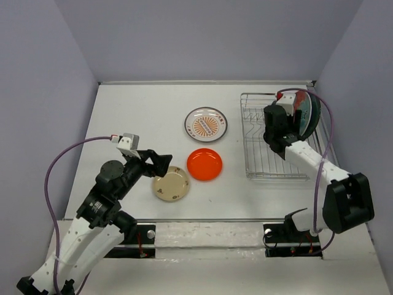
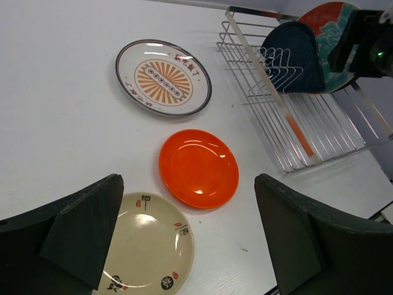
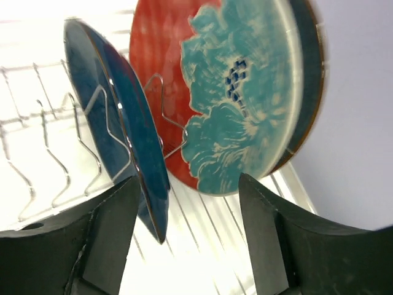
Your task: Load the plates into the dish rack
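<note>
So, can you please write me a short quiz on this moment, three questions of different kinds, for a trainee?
1. Multiple choice: how many round plates lie flat on the white table? A) two B) three C) five
2. True or false: the right gripper is open, facing the red-rimmed teal floral plate standing in the silver wire dish rack.
3. Short answer: which plate lies closest to the open left gripper?
Key: 1 B: white sunburst plate, plain orange-red plate, small cream-beige plate. 2 true. 3 the small cream-beige plate.
</note>
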You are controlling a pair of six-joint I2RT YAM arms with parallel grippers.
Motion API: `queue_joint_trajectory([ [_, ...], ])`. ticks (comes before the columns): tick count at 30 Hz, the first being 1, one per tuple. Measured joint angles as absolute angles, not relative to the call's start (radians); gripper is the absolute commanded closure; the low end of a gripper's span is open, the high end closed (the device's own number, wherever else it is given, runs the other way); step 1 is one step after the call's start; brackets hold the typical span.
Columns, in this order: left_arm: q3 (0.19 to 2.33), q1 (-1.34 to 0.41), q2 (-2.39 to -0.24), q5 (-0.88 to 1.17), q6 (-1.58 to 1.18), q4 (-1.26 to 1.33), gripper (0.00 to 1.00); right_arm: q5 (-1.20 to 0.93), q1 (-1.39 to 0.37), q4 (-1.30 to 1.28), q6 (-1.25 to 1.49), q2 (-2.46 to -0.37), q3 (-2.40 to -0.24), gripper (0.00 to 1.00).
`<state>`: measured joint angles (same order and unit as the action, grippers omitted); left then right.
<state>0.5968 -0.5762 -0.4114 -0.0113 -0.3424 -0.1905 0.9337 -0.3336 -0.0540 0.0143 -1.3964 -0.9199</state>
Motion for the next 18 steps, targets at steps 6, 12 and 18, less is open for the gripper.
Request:
queue_joint_trajectory([
  [6, 0.597, -0.576, -0.532, -0.001, -0.376, -0.175, 0.01, 0.765, -0.334, -0.181, 0.165, -1.156, -0.974, 0.17],
  [12, 0.597, -0.576, -0.689, 0.021, -0.454, -0.089, 0.01, 0.466, -0.336, -0.167, 0.267, -0.978, -0.952, 0.17],
  [18, 0.606, -0.577, -0.933, -0.011, -0.527, 0.041, 0.05, 0.207, -0.336, -0.082, 0.360, -0.885, -0.794, 0.18],
])
